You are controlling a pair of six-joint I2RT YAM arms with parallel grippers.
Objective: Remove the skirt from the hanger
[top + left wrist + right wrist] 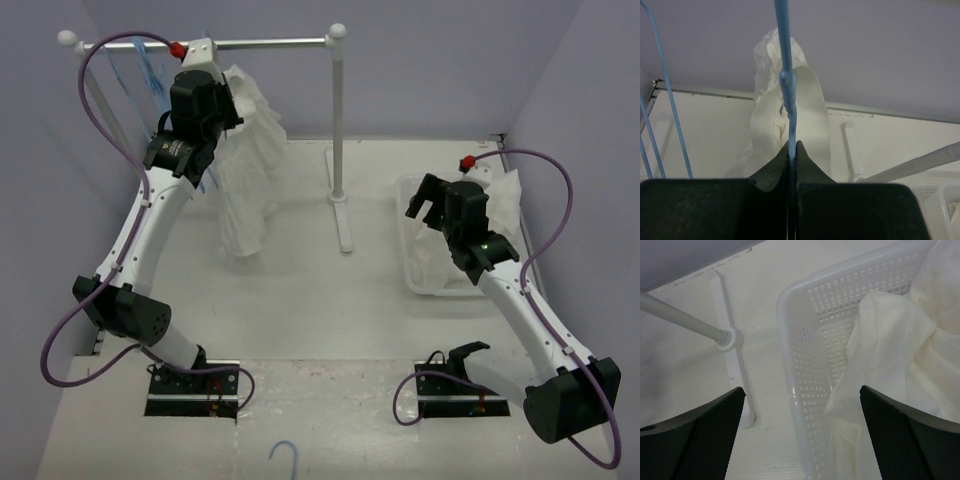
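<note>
- One loose light-blue wire hanger hook [286, 453] lies alone at the near edge of the pale bench [300, 330], between the two arm bases.
- The right gripper [801, 390] hangs with its two black textured fingers spread wide and nothing between them. It is over the left side of one white perforated plastic basket [805, 335].
- Crumpled cream-white cloth [890, 335] fills that basket and spills over its wall.
- The left gripper [792, 146] is raised to the rail, its two black fingers pinched together on the thin light-blue wire hanger [785, 45]. The wire runs straight up out of the fingers, with a twisted neck just above them.
- The white, thin, ruffled fabric skirt [245, 175] hangs on that hanger just beyond the left gripper. Its long axis is vertical, with the waist at the rail and the hem pointing down toward the bench. Whether the hem touches the bench cannot be told.
- One silver metal rail [270, 43] spans two white posts with round ball caps.
- More light-blue wire hangers [150, 70] hang bunched at the rail's left end; their number cannot be told.
</note>
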